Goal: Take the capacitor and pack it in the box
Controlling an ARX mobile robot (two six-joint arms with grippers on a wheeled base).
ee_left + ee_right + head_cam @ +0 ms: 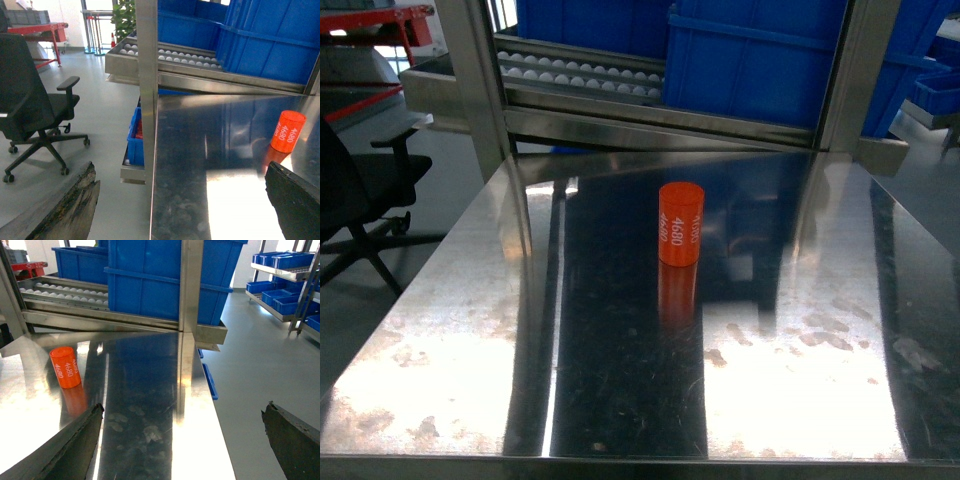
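Note:
The capacitor (pixel 680 223) is an orange cylinder with white "4680" print, standing upright near the middle of the steel table. It also shows in the left wrist view as the capacitor (pixel 287 131) far right, and in the right wrist view as the capacitor (pixel 65 367) at left. My left gripper (pixel 182 200) hangs open over the table's left edge, nothing between its fingers. My right gripper (pixel 182 440) hangs open over the table's right edge, also empty. Neither gripper appears in the head view. The box is out of view.
The steel table (pixel 470 340) is shiny and reflective. Behind it stand a roller conveyor (pixel 580 75) and blue bins (pixel 750 55), flanked by steel posts (pixel 470 80). A black office chair (pixel 35 100) stands on the floor at left. Shelves of blue bins (pixel 290 275) lie far right.

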